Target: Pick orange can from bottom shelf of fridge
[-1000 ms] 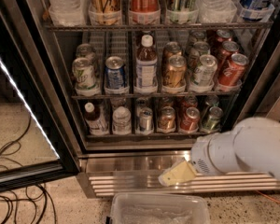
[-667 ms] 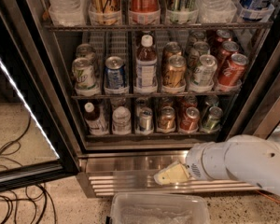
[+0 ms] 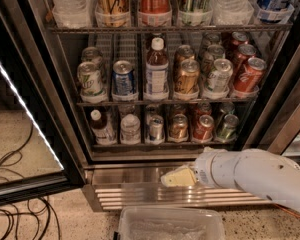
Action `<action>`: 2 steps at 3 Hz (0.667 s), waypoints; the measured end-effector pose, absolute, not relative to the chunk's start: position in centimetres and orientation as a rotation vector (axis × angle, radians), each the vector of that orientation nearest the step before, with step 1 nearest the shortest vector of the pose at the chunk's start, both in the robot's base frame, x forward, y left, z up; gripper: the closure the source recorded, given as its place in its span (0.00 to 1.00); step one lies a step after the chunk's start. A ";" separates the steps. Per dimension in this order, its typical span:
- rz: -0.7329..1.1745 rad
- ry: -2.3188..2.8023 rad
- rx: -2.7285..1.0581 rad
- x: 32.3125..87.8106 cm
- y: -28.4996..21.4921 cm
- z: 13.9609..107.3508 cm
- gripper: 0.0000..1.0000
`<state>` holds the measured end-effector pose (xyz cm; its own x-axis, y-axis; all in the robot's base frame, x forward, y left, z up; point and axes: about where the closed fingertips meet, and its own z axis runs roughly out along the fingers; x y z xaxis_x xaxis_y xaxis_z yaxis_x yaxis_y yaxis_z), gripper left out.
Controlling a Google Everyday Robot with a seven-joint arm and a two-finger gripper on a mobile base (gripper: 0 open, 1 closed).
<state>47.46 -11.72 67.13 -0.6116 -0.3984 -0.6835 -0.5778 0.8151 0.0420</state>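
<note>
The fridge (image 3: 59, 86) stands open in front of me. On its bottom shelf (image 3: 160, 145) the orange can (image 3: 179, 127) stands upright in a middle lane, between a silver-blue can (image 3: 155, 129) and a red can (image 3: 204, 128). A green can (image 3: 227, 126) is further right. My gripper (image 3: 177, 177), pale yellow at the tip of the white arm (image 3: 255, 176), hovers in front of the steel base grille (image 3: 155, 194). It is below the shelf and just under the orange can, touching nothing.
Two bottles (image 3: 102, 129) stand at the shelf's left. The rack above holds more cans and a bottle (image 3: 156, 71). The glass door (image 3: 17, 114) hangs open at left. A clear plastic bin (image 3: 170, 225) sits on the floor below; cables (image 3: 15, 209) lie at bottom left.
The arm has sunk lower in the view and the gripper has shifted a little to the left along the base grille. The cans have not moved.
</note>
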 end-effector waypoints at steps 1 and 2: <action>0.416 2.224 -0.613 50.3 -10.6 65.0 0.00; 0.459 2.115 -0.475 54.1 -10.2 62.8 0.00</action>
<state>54.06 -10.21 62.80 -0.5274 -0.1625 -0.8339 -0.4933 0.8577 0.1449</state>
